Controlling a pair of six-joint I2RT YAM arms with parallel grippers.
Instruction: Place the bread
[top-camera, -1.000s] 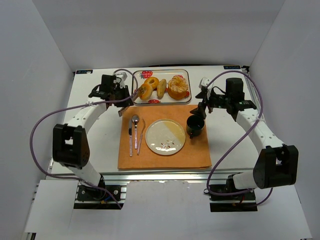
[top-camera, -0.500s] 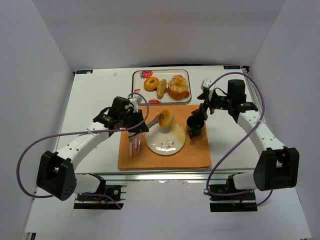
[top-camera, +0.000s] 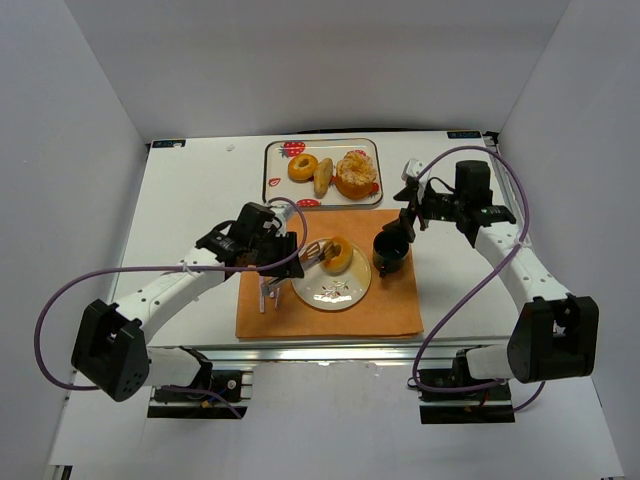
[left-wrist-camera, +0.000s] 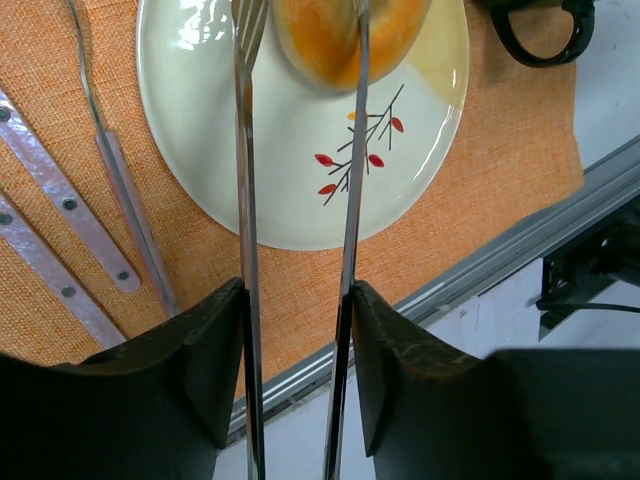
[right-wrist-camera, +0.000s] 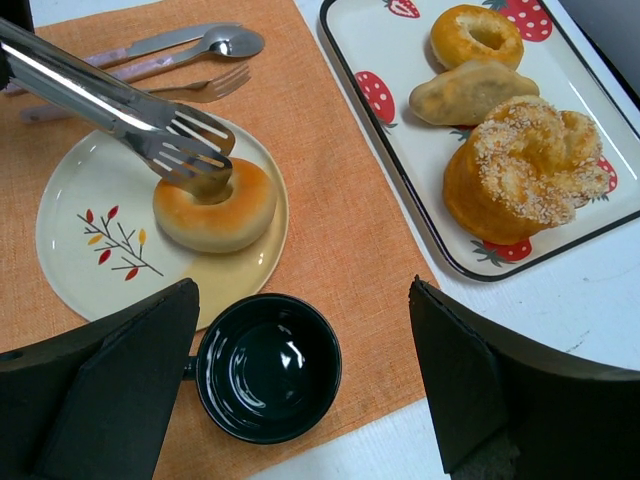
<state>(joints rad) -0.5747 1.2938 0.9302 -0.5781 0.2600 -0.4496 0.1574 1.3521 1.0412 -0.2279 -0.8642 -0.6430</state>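
The bread ring (right-wrist-camera: 214, 205) now lies on the plate (right-wrist-camera: 90, 180), no longer hanging above it. My left hand (left-wrist-camera: 297, 310) still holds the tongs (left-wrist-camera: 243, 200) (arms spread, tips at the hole). My right hand (top-camera: 407, 218) gapes wide, empty.

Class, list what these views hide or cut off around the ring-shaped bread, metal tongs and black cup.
- Left wrist view: the top edge cuts off the golden ring-shaped bread and the tips of the metal tongs.
- Same view: only the handle of the black cup shows.
- Right wrist view: the tongs' tips cover the bread's hole; whether they pinch is unclear.
- Top view: the left arm hides part of the cutlery.
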